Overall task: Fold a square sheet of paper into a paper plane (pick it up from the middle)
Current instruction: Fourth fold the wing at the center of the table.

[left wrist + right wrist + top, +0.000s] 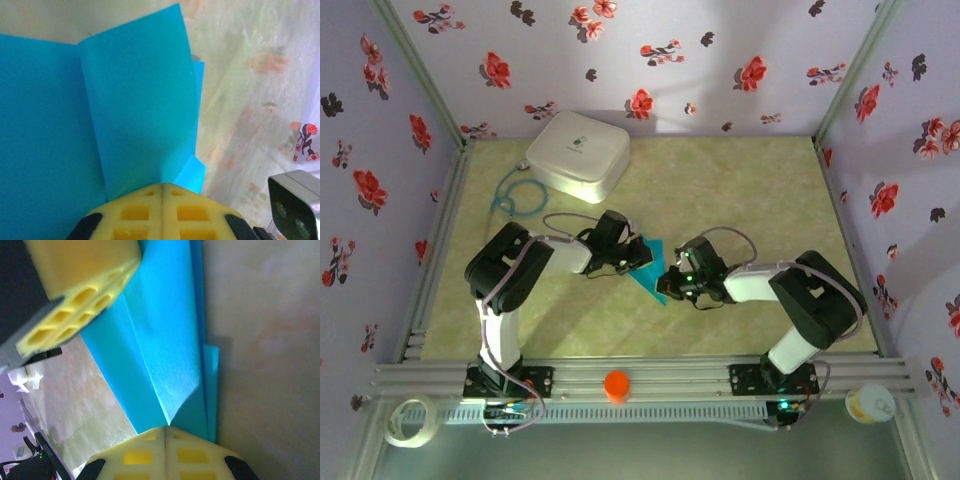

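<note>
The turquoise-blue paper (649,267) is folded into a narrow pointed shape and held between the two arms at mid-table, just above the surface. My left gripper (637,256) pinches its upper left side and my right gripper (669,281) its lower right end. In the left wrist view the yellow pads (137,212) are pressed together on the paper (125,110), which stands up in two flaps with a crease between them. The right gripper (165,427) is likewise shut on layered folds of the paper (165,355), with the left gripper's yellow fingers (80,285) at the far end.
A white rounded box (578,153) sits at the back left, with a loop of blue cable (517,197) in front of it. On the front rail are an orange cap (616,385), a tape roll (410,420) and a white cup (870,403). Flowered walls enclose the table.
</note>
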Tool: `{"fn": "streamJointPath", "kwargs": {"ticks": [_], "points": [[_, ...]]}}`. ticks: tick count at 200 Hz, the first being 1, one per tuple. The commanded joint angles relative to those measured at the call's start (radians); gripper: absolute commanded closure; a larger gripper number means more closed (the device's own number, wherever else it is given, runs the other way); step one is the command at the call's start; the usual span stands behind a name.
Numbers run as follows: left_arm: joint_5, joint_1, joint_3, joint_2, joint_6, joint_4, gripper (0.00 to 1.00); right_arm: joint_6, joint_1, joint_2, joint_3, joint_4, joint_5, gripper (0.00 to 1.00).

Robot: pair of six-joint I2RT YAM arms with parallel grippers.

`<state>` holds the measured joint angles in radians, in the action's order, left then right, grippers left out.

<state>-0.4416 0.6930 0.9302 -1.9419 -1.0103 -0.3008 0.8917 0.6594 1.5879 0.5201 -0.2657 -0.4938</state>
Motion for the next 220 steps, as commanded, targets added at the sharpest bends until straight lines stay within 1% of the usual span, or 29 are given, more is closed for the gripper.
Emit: {"fn": "streamJointPath", "kwargs": {"ticks": [1,37,71,135,180,220], "points": [[0.050,-0.015,-0.036,-0.032,0.010,0.081,1.00,0.014,0.020,-0.031,-0.055,0.071,-0.001,0.98],[0.052,-0.018,-0.039,-0.032,0.008,0.083,1.00,0.014,0.043,-0.067,-0.090,0.100,0.001,0.99],[0.054,-0.019,-0.037,-0.032,0.009,0.086,1.00,0.014,0.053,-0.109,-0.113,0.148,0.032,0.99],[0.057,-0.021,-0.039,-0.030,0.007,0.091,1.00,0.006,0.083,-0.152,-0.120,0.201,0.021,1.00],[0.055,-0.020,-0.042,-0.027,0.008,0.092,1.00,-0.017,0.085,-0.169,-0.093,0.279,0.041,1.00],[0.055,-0.019,-0.048,-0.015,0.010,0.093,1.00,-0.020,0.072,-0.307,-0.028,0.352,0.103,1.00]]}}
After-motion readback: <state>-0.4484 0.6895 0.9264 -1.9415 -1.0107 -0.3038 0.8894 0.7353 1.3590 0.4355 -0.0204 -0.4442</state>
